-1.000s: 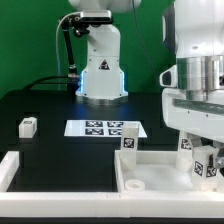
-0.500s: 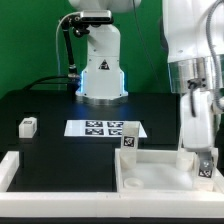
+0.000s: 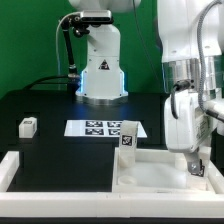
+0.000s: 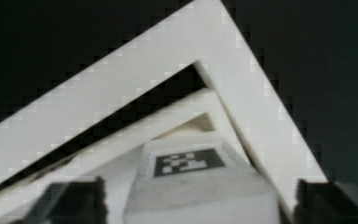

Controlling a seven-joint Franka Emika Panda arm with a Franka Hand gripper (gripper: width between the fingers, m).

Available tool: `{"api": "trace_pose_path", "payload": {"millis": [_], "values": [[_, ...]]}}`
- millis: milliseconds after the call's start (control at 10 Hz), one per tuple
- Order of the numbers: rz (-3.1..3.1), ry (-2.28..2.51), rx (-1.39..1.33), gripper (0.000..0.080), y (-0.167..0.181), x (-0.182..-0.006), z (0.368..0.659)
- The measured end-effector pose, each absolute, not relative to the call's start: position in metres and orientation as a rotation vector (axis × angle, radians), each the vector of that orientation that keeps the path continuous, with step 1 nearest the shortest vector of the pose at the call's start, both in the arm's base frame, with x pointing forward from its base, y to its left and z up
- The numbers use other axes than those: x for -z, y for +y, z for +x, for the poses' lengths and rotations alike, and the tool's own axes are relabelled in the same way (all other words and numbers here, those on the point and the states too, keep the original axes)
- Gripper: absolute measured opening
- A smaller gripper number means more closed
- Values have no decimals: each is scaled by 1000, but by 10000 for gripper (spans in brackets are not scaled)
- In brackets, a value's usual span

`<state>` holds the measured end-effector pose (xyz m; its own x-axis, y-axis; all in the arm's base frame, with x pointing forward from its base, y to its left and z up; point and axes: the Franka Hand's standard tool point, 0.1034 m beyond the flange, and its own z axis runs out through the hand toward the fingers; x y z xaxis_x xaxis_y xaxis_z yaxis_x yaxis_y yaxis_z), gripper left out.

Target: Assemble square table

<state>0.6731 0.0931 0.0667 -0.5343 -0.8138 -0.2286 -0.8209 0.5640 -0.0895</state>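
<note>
The white square table top, a tray with a raised rim, lies at the front on the exterior view's right. One tagged white leg stands at its far left corner. Another tagged leg shows right under my gripper at the top's near right. A third leg lies alone on the exterior view's left. In the wrist view the top's rim corner and a tag lie ahead of my gripper. The dark fingers stand wide apart; the gripper is open.
The marker board lies flat in the middle in front of the robot base. A long white L-shaped rail runs along the front on the exterior view's left.
The wrist has turned and the arm has shifted slightly toward the exterior view's left over the top's near right corner. The leg at the far left corner has shifted slightly left with the top.
</note>
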Motion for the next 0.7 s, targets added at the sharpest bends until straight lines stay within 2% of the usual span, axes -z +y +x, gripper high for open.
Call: {"api": "trace_pose_path", "payload": {"millis": [100, 400, 500, 700], "values": [[-1384, 2541, -37, 624, 92, -68, 673], [-1589, 2366, 58, 644, 50, -103, 660], [-1580, 2363, 79, 648, 39, -109, 659], [-1583, 2364, 87, 648, 40, -106, 658]]}}
